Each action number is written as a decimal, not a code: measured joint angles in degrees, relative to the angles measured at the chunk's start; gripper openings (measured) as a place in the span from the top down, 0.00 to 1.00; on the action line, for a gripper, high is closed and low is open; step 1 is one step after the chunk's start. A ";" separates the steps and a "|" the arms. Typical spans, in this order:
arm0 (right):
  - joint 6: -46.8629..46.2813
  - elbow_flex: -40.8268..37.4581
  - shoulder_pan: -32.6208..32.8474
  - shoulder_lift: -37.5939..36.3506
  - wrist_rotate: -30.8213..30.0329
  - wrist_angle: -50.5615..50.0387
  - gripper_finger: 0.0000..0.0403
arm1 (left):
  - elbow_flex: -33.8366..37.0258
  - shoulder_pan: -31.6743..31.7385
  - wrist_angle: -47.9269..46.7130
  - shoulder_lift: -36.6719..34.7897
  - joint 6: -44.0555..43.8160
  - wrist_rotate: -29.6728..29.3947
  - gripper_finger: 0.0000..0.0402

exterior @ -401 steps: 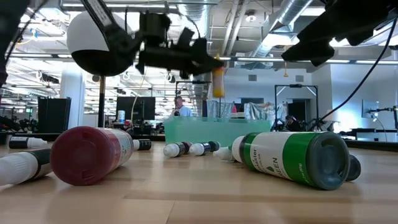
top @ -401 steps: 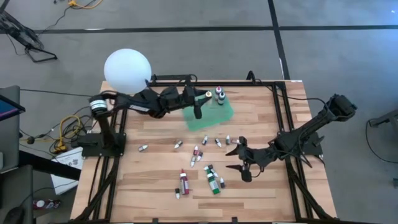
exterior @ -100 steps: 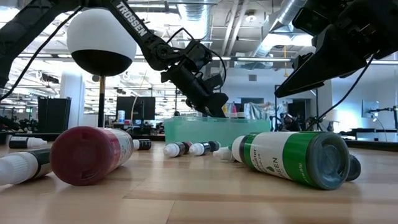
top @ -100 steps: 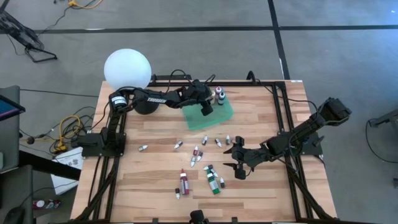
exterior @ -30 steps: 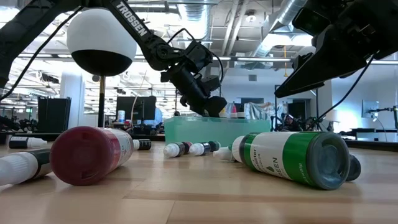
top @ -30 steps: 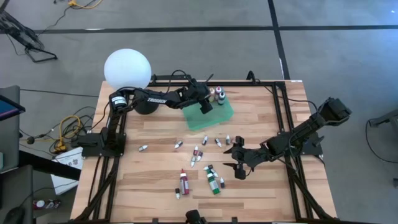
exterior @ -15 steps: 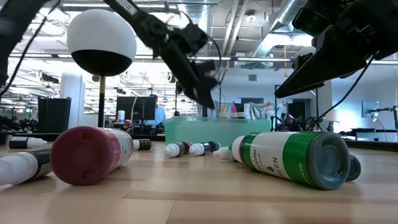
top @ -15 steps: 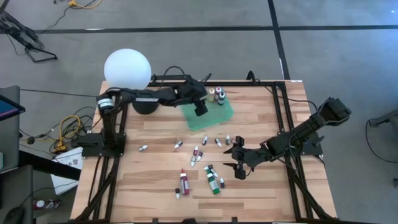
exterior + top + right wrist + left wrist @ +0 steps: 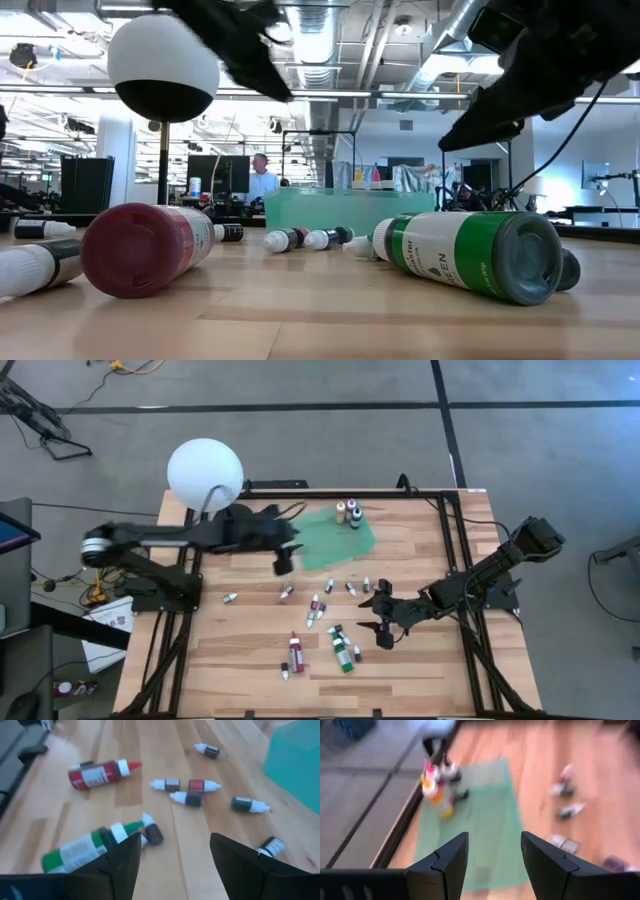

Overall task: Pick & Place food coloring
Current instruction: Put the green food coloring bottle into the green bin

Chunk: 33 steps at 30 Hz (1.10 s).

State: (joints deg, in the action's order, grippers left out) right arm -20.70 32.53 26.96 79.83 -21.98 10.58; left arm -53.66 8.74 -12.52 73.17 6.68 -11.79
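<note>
My left gripper (image 9: pixel 283 560), fingers spread and empty, hangs left of the flat green tray (image 9: pixel 335 545), which holds three upright bottles (image 9: pixel 347 512); next I must grasp a scattered small dropper (image 9: pixel 287 592) while my right gripper (image 9: pixel 384 619), released, hovers mid-table.

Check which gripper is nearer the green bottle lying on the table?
Right. The right gripper sits just beside the green bottle; the left gripper is far off, by the tray.

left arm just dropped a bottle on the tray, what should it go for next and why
Probably the nearest loose dropper bottle. The left gripper is open and empty, off the green tray where three bottles stand. The right gripper hovers open by the green bottle.
</note>
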 joint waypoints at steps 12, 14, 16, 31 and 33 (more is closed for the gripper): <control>-9.09 13.18 -1.75 5.03 10.38 -9.79 0.43 | 39.33 -13.79 37.03 -31.82 -6.09 1.03 0.56; -10.73 18.26 -1.72 7.53 10.82 -16.31 0.43 | 41.32 -15.15 41.12 -34.11 -3.90 1.00 0.56; -13.19 23.73 -1.72 10.83 11.65 -21.72 0.43 | 41.76 -15.79 41.66 -36.36 -2.73 0.90 0.56; -31.78 52.51 -1.55 31.78 20.31 -51.44 0.43 | 41.67 -19.05 41.14 -39.50 3.53 5.44 0.56; -33.56 54.46 -1.73 33.82 20.81 -53.25 0.43 | 41.67 -19.05 41.05 -39.48 3.49 5.51 0.56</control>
State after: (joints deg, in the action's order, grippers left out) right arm -54.26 86.99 25.23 113.65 -1.17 -42.67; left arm -11.99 -10.31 28.53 33.69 10.18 -6.29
